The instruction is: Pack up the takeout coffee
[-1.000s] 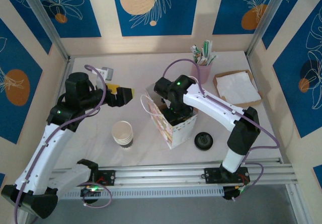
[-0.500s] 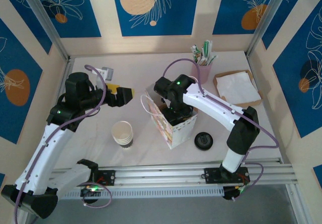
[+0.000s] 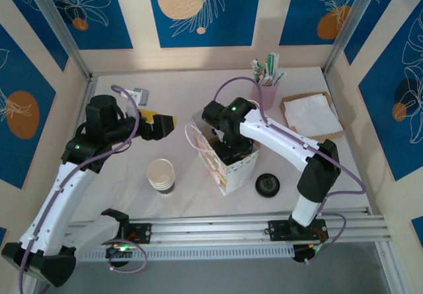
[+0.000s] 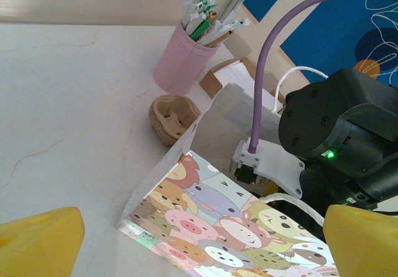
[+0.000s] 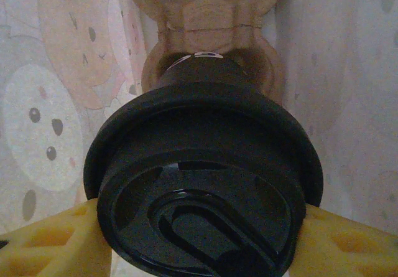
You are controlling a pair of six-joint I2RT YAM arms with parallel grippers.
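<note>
From above, the cartoon-printed paper bag [image 3: 228, 170] swallows the right arm's wrist, and what lies inside is hidden there. In the right wrist view the takeout coffee [image 5: 205, 165] presents its black lid, which covers nearly all of the cup wall. The bottom edge clips the lid's near rim and the yellow fingers [image 5: 50, 246] of the right gripper [image 5: 199, 243]. The brown pulp holder [image 5: 205, 15] behind is blurred and cut off at the top. In the left wrist view the left gripper [image 4: 199, 243] is cropped to fingertip corners, and the bag hides most of the napkin tray [image 4: 239, 81].
</note>
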